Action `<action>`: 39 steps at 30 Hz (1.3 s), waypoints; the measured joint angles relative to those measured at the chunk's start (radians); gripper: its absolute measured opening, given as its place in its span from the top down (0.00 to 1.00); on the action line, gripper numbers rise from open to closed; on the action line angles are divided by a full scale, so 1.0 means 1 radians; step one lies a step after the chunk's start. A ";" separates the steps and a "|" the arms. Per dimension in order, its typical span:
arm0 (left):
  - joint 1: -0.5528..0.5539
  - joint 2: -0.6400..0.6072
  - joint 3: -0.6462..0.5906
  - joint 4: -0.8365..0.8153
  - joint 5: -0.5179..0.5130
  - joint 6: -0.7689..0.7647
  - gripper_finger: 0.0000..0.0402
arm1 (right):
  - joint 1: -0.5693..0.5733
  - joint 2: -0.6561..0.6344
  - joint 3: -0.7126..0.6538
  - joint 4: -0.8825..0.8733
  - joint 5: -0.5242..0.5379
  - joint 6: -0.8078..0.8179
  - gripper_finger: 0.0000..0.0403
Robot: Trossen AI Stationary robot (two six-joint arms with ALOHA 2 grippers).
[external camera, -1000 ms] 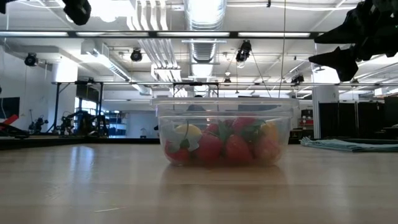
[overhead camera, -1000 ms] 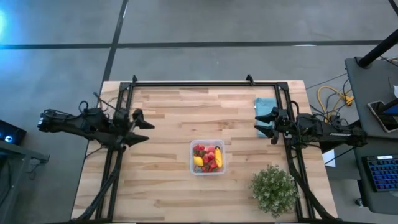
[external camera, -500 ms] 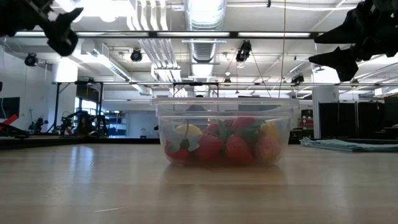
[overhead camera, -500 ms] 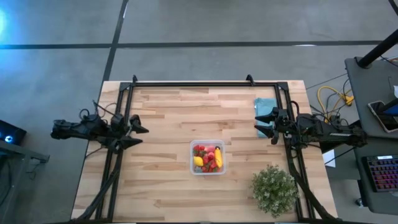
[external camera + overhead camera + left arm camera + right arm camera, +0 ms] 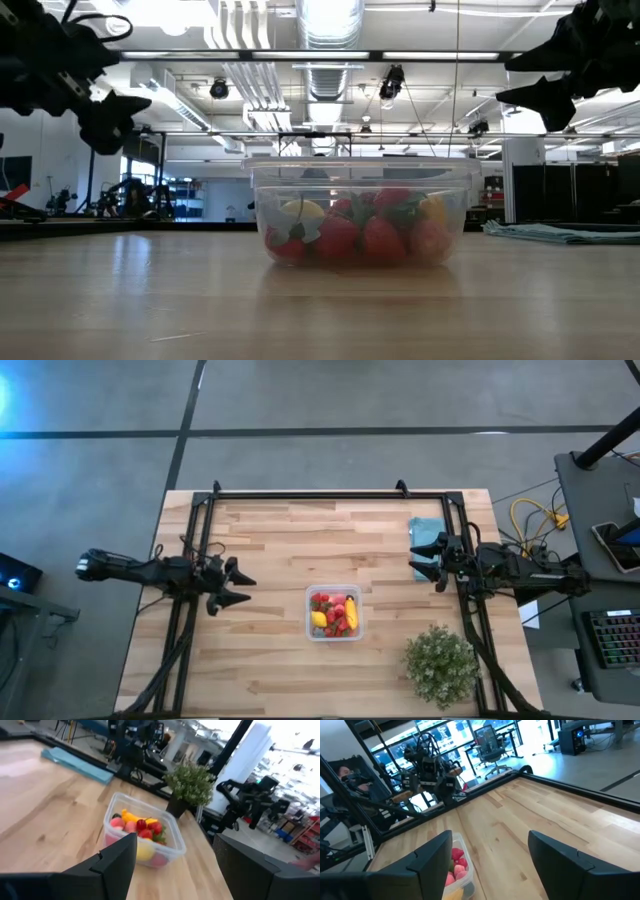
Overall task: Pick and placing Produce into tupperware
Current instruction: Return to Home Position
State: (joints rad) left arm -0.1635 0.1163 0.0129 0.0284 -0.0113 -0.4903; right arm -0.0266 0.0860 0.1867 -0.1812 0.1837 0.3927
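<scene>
Lowering the left gripper (image 5: 240, 588) over the left side of the table (image 5: 270, 660), clearly nearer the boards in the low view than half a second ago and reaching slightly further inward, jaws spread wide and carrying nothing. Keeping the right gripper (image 5: 420, 559) parked above the teal cloth (image 5: 428, 528) at the right edge, unmoved over the last second, its fingers likewise apart and empty. Leaving the produce (image 5: 334, 614) heaped inside the tupperware (image 5: 350, 178) near the table's middle, between the arms and well apart from both, with the potted plant (image 5: 441, 663) just off to its right. Judging the filling as done and this descent as the left arm settling into its rest pose, not reaching for another piece.
</scene>
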 joint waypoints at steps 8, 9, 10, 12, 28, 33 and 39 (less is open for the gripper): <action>0.000 0.073 -0.003 0.021 0.000 0.000 0.38 | 0.000 0.002 0.000 -0.001 0.000 0.000 0.39; 0.000 0.082 -0.003 0.023 0.000 0.000 0.38 | 0.000 0.002 0.000 -0.001 0.000 0.000 0.39; 0.000 0.090 -0.003 0.024 0.000 0.000 0.38 | 0.000 0.002 0.000 -0.002 0.000 0.000 0.38; 0.000 0.101 -0.004 0.021 0.000 0.000 0.38 | 0.000 0.002 0.000 -0.002 0.000 0.000 0.38; 0.000 0.163 -0.005 0.023 0.000 0.000 0.38 | 0.000 0.002 0.000 -0.001 0.000 0.000 0.39; 0.000 0.177 -0.005 0.023 0.000 0.000 0.38 | 0.000 0.005 0.000 -0.002 0.000 0.000 0.37; 0.000 0.183 -0.005 0.022 0.000 0.000 0.38 | 0.000 0.005 0.000 -0.002 0.000 0.000 0.38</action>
State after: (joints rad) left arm -0.1635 0.2995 0.0078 0.0504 -0.0110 -0.4904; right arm -0.0266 0.0906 0.1867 -0.1829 0.1837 0.3927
